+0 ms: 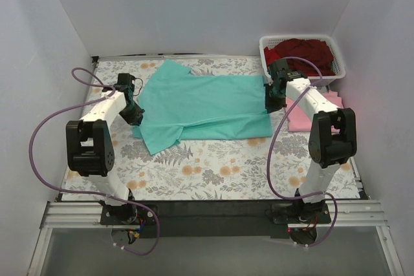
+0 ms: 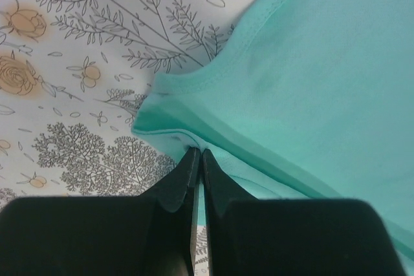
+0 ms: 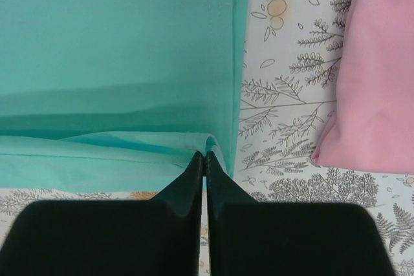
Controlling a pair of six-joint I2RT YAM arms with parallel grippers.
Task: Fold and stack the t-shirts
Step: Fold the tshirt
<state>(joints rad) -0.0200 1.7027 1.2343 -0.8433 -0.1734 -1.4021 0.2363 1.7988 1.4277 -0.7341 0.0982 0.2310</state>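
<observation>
Three plain white walls box in the bench, which has a flat floral-print cover. The teal t-shirt lies spread across the middle, and its near edge looks doubled over. A white basket in the far right corner holds the dark red shirts, waiting their turn I guess. The folded pink shirt sits just on its near side. The left hand and right hand are each pinched on opposite side edges of the teal one, probably so the fold travels evenly.
</observation>
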